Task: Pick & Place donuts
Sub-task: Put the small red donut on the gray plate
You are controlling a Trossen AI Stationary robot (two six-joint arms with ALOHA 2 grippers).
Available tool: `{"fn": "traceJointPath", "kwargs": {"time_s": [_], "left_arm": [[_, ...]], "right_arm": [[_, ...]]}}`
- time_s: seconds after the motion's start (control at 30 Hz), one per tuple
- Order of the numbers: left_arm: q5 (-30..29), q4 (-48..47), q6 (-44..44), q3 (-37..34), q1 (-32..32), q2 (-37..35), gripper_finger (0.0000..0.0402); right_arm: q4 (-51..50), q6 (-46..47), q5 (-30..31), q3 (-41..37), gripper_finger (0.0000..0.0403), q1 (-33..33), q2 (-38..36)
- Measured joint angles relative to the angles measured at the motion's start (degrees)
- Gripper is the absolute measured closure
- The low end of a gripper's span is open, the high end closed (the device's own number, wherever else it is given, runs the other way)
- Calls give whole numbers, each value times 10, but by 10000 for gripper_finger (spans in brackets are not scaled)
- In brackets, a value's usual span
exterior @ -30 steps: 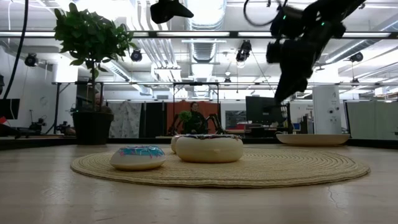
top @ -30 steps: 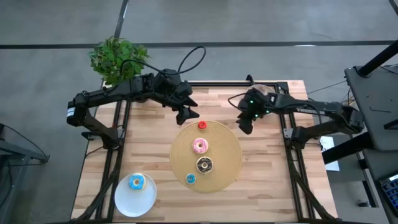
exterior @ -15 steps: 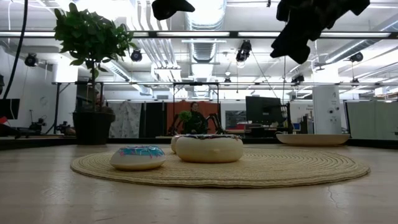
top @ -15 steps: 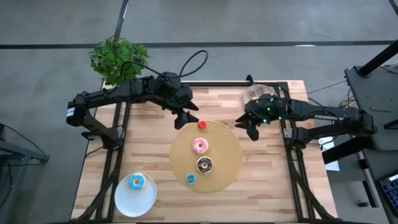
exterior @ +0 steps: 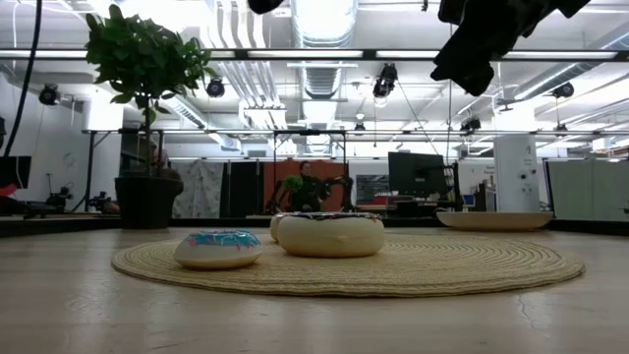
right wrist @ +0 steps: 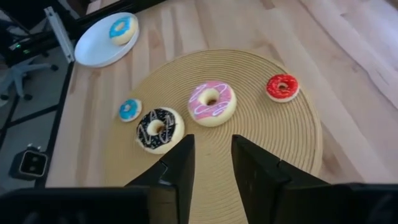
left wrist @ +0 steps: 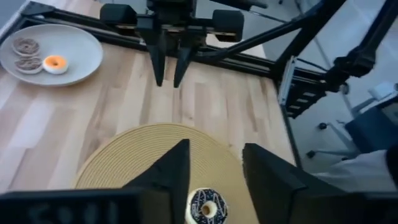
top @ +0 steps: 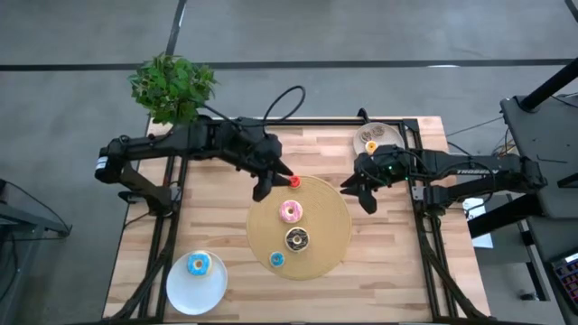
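Note:
Four donuts lie on the round tan mat (top: 316, 236): a small red one (top: 293, 181), a pink one (top: 290, 212), a chocolate one (top: 296, 239) and a small blue one (top: 276, 259). A blue donut (top: 198, 264) rests on the white plate (top: 183, 293) at the near left. My left gripper (top: 268, 183) hangs above the mat's far left rim, beside the red donut, open with nothing between its fingers (left wrist: 176, 171). My right gripper (top: 362, 196) hangs above the mat's right rim, also open and holding nothing (right wrist: 211, 158).
A second plate (top: 385, 132) at the far right holds small donuts (left wrist: 55, 63). A potted plant (top: 170, 86) stands at the table's far left corner. Black frame rails (top: 417, 194) run along the table's sides. Bare wood lies near the right edge (top: 388, 262).
My right gripper has swung from over the far right plate toward the near edge and has risen, so the plate now shows. My left gripper has moved a little toward the near edge, over the mat's far left rim. The donuts have kept still.

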Motion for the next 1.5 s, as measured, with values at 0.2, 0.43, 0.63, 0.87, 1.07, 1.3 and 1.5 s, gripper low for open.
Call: {"fn": "traceJointPath", "kwargs": {"time_s": [0.2,0.43,0.63,0.87,1.07,1.3,1.5], "left_arm": [[-69,1,-1,0,-36,0,342],[-144,10,-6,0,-76,-2,397],[-179,41,6,-24,-110,-25,401],[-181,184,-10,-153,-126,-98,401],[-181,265,-24,-255,-127,-163,401],[-181,289,-29,-330,-127,-218,401],[-180,289,-45,-371,-127,-225,401]], "right_arm": [[17,1,6,0,318,0,1],[53,-3,7,0,326,0,2],[53,-4,7,-1,331,0,2],[54,-6,7,-2,326,0,2],[54,-6,7,-2,331,0,2],[56,-6,7,-3,332,0,2],[56,-6,7,-9,323,0,2]]}}
